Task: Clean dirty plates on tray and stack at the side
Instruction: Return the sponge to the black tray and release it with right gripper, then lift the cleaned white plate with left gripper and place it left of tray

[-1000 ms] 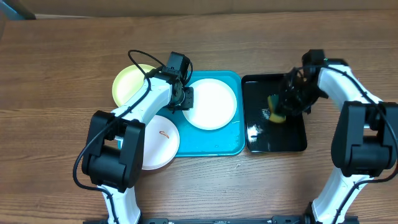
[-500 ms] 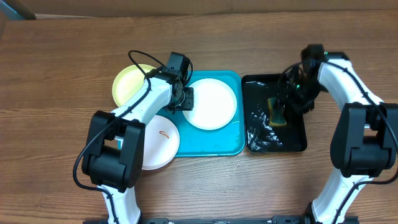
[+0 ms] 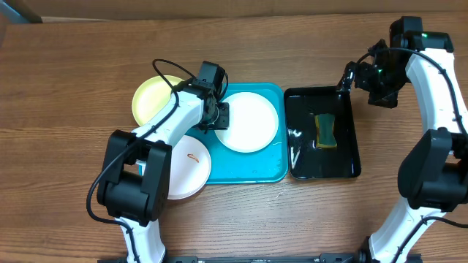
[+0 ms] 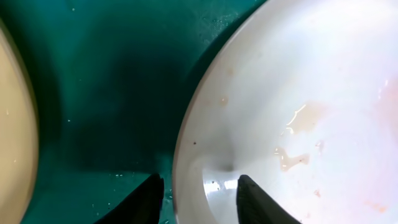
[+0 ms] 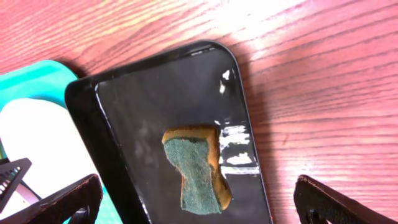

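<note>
White rim between the fingers of the left claw (image 4: 199, 196): part open, astride the left edge of the wet plate (image 3: 248, 120), one finger outside over the tray (image 3: 252, 169), one inside the bowl; no firm pinch visible. Looks wiped, judging by the overhead view, though with faint pale-orange watery streaks near the rim in the wrist view. Lies flat in the tray, not alone there. Probably next for lifting out to the side. At the tray's left end, on the tray: yellow plate (image 3: 152, 98) at the far side, smeared plate (image 3: 186, 164) at the near side, its orange mark plain, so not yet cleaned. Cleanliness of the yellow one unclear, partly under the arm (image 3: 172, 117). Side by side, not stacked; no pile begun. Roughly a third done at best, by this reckoning. Over on the right, right claw (image 5: 196, 190) spread wide and empty, poised above the far right corner of the black tray (image 3: 344, 166). Inside that: a wet film, and the sponge (image 3: 325, 129) lying loose, green face up, touched by nothing.
</note>
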`<state>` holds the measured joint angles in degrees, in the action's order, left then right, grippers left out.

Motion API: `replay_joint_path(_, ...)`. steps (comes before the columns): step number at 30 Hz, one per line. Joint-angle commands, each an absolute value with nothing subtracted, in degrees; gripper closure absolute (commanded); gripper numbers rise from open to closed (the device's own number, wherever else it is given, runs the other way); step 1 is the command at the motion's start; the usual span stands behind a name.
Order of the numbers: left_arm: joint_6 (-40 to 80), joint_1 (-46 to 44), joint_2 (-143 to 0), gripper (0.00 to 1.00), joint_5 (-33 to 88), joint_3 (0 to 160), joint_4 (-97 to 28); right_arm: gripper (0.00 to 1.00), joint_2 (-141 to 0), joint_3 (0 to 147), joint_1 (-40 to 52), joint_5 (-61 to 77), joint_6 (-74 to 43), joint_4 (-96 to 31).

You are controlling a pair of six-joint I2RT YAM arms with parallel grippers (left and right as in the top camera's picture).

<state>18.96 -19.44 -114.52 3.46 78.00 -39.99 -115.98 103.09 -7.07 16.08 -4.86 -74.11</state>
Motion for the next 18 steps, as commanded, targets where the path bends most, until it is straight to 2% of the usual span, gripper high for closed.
replay_joint_path(1, 20.69, -20.08, -115.09, 0.64, 4.03, 77.10, -39.20, 0.00, -114.56, 103.85, -6.87, 15.84, -4.89, -73.34)
replay_joint_path(3, 20.62, -20.21, -115.09, 0.69, 3.51, 77.03, -38.92, 0.00, -114.56, 103.85, -6.87, 15.84, -4.86, -73.30)
replay_joint_path(4, 20.62, -20.25, -115.09, 0.75, 3.14, 77.03, -38.87, 0.00, -114.56, 103.85, -6.87, 15.84, -4.89, -73.30)
replay_joint_path(6, 20.62, -20.23, -115.07, 0.93, 2.79, 77.06, -38.92, 0.00, -114.56, 103.85, -6.87, 15.84, -4.86, -73.30)
replay_joint_path(7, 20.60, -20.21, -115.07, 0.96, 2.79, 77.10, -38.96, 0.00, -114.56, 103.85, -6.87, 15.84, -4.89, -73.28)
replay_joint_path(18, 19.25, -19.70, -111.39, 0.96, 2.39, 93.21, -51.37, 0.00, -114.56, 103.85, -6.87, 15.84, -4.89, -73.14)
